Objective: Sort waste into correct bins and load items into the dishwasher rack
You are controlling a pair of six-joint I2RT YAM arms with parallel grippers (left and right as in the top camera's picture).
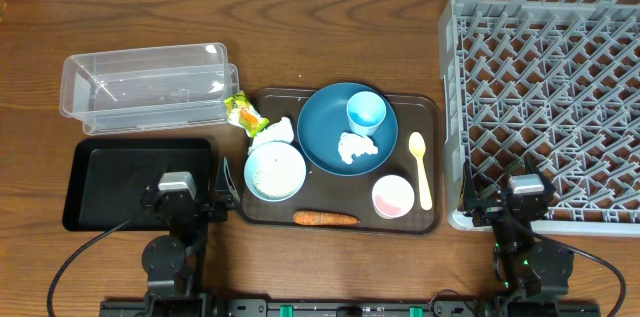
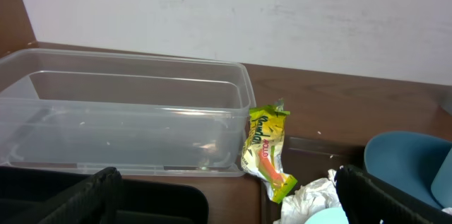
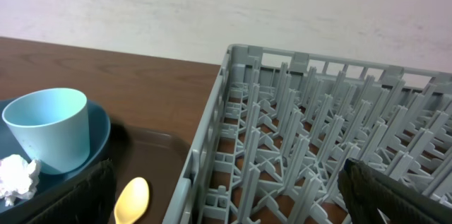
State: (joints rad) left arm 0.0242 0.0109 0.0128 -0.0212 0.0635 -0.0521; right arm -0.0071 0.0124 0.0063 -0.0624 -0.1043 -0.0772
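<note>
A dark blue plate [image 1: 345,127] on the brown tray holds a light blue cup [image 1: 366,112] and a crumpled tissue [image 1: 356,147]. A light blue bowl with rice-like grains [image 1: 274,171], a pink bowl [image 1: 393,196], a yellow spoon [image 1: 421,167], a carrot [image 1: 325,219], another tissue [image 1: 275,133] and a snack wrapper [image 1: 243,111] lie around it. The clear tub [image 1: 148,89] and black tray [image 1: 135,182] are at left, the grey rack [image 1: 545,97] at right. My left gripper [image 1: 222,187] is open and empty over the black tray's right edge. My right gripper [image 1: 500,197] is open and empty at the rack's front edge.
The dark brown serving tray [image 1: 425,219] sits mid-table between the bins and the rack. In the left wrist view the wrapper [image 2: 266,150] lies by the tub's corner [image 2: 240,111]. In the right wrist view the cup [image 3: 48,128] and spoon [image 3: 131,199] are left of the rack wall [image 3: 205,146].
</note>
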